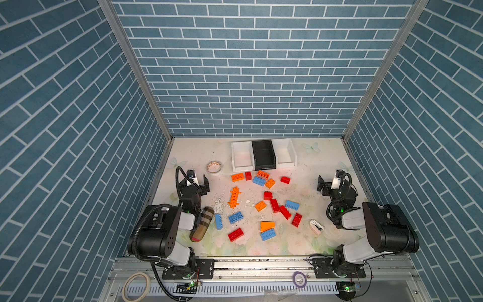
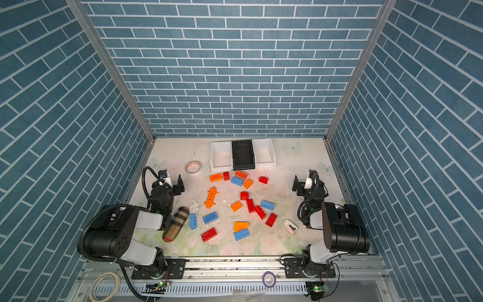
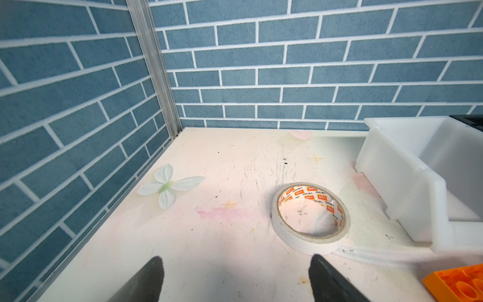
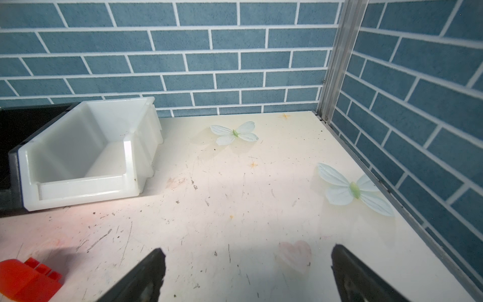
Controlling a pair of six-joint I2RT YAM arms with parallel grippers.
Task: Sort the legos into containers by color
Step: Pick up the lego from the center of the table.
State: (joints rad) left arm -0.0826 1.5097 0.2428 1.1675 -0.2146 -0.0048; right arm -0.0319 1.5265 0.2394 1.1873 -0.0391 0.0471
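The pale tabletop (image 1: 308, 243), printed with faint flowers and butterflies and heavily scuffed, fills the lower middle of both top views. Along its upper edge three open-topped rectangular plastic bins stand side by side, touching: the left white bin (image 1: 243, 168), the black bin (image 1: 264, 166) in the middle, and the right white bin (image 1: 286, 164). Just left of them a roll of white tape (image 1: 214, 172) lies flat. Below the bins, chunky studded plastic bricks (image 1: 275, 205) in orange, red and light blue lie scattered across the centre, a long spiky orange piece (image 1: 234, 197) among them. A brown plaid cylindrical pouch (image 1: 201, 224) lies at lower left, and a small white clip-like gadget (image 1: 316, 226) at lower right.
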